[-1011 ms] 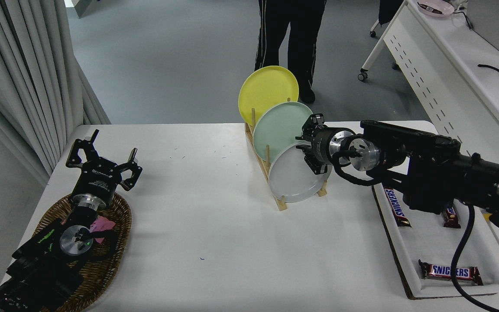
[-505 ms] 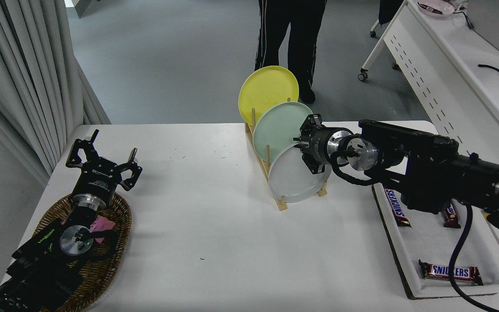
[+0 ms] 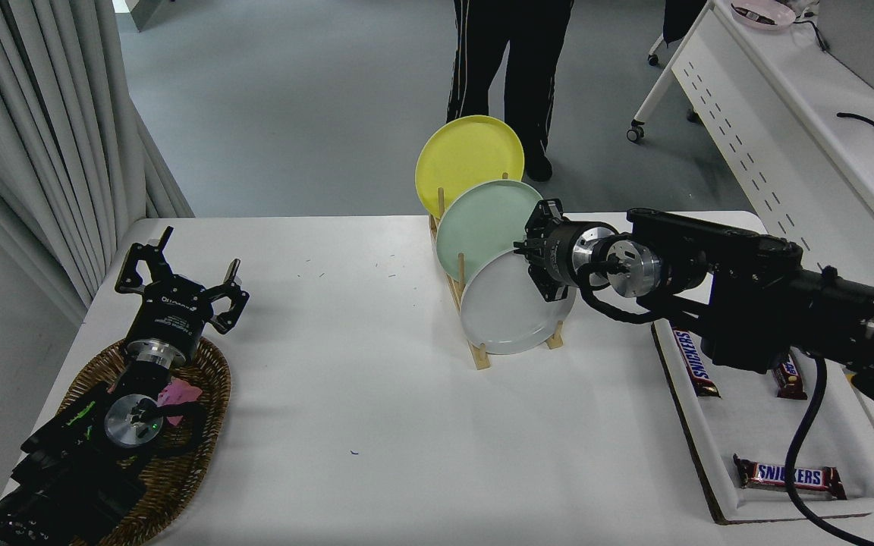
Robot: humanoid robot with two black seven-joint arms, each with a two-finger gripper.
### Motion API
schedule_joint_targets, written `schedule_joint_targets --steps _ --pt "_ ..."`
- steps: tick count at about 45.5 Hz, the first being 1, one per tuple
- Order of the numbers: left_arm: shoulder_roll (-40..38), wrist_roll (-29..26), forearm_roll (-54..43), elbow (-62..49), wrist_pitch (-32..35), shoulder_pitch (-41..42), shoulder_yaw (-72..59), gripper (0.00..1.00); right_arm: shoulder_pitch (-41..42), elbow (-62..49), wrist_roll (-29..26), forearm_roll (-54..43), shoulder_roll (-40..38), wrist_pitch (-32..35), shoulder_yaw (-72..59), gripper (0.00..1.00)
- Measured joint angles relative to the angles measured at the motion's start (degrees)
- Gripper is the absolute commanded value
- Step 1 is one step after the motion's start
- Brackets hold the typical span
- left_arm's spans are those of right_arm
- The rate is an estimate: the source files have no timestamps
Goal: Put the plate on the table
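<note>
A wooden rack [image 3: 475, 356] is standing at the table's [image 3: 376, 394] 1 o'clock, holding 3 upright plates: the yellow plate [image 3: 467, 159] at the far end, the mint plate [image 3: 482, 227] in the middle, and the grey plate [image 3: 505, 311] nearest. The right gripper [image 3: 542, 258] is sitting at the grey plate's upper right rim; its fingers are partly hiding behind the wrist, so whether it is gripping cannot be told. A white tray [image 3: 756, 425] at 4 o'clock is holding 3 bars [image 3: 790, 476], one half hidden under the arm. The left gripper [image 3: 179, 284] is hovering spread open just beyond a wicker basket [image 3: 194, 447] at 8 o'clock, which is holding something pink [image 3: 179, 396]. A person's legs [image 3: 509, 61] are being cut off at 12 o'clock.
</note>
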Motion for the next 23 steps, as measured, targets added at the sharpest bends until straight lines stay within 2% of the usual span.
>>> schedule_joint_targets --steps 12,23 --pt "0.00 0.01 0.00 0.00 0.00 0.00 0.00 1.00 1.74 0.08 -1.66 0.41 -0.53 0.17 0.17 0.00" --pt "0.00 0.01 0.00 0.00 0.00 0.00 0.00 1.00 4.83 0.46 -5.56 0.83 -2.27 0.21 1.12 0.00"
